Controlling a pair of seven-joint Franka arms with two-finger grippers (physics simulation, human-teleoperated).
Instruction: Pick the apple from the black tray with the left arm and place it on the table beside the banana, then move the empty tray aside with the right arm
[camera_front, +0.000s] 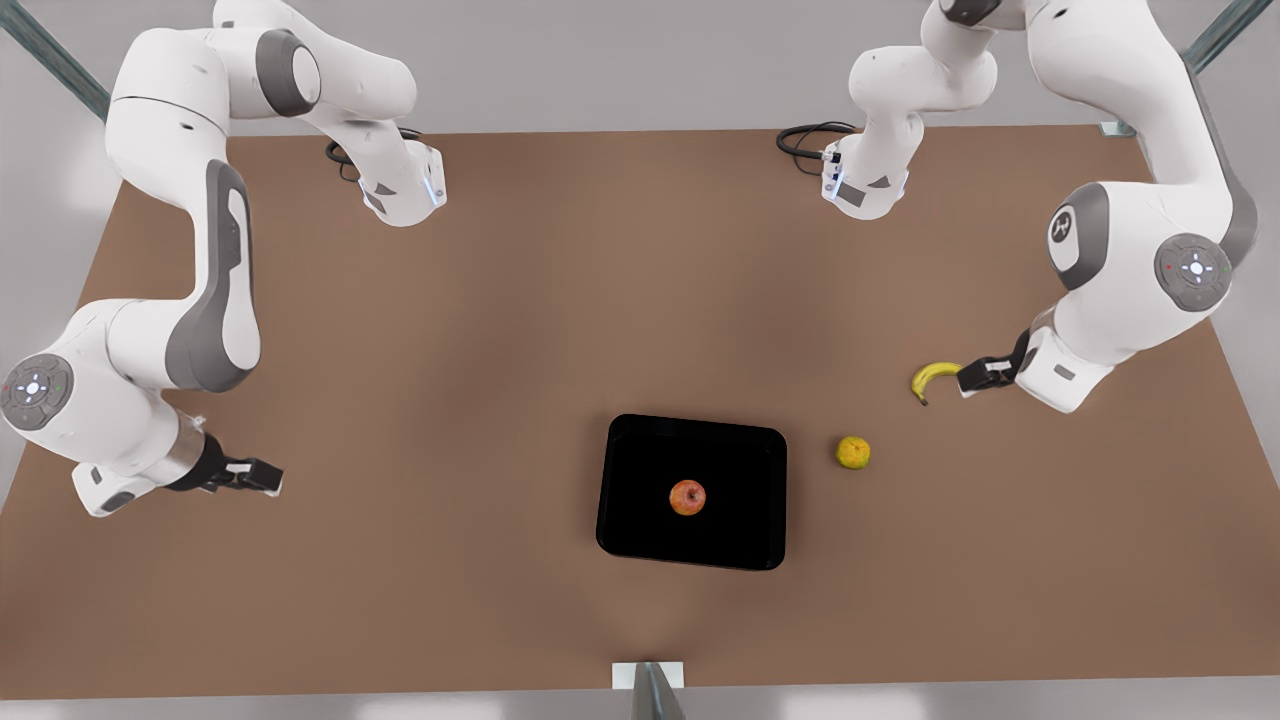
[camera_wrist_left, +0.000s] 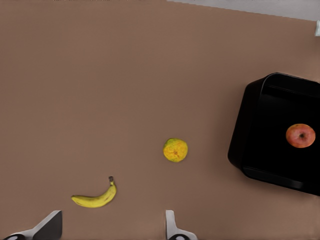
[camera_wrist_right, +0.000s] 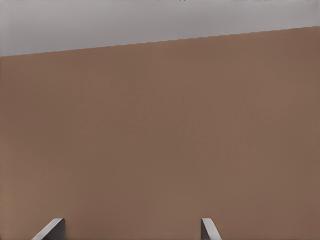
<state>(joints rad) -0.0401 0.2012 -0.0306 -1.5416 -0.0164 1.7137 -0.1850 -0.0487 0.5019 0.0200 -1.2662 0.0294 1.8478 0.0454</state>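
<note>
Black tray (camera_front: 640, 440) holds the apple (camera_front: 687, 497), well apart from my left claw (camera_front: 975, 377), released near the banana (camera_front: 930, 376); right claw (camera_front: 262, 477) waits released. Nothing's done.

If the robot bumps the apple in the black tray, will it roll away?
Probably a little. The apple looks round, so a nudge would likely roll it. The black tray has a raised rim that should stop it. It looks smooth and firm, so the open left hand, near the banana, may need a centred grip.
</note>
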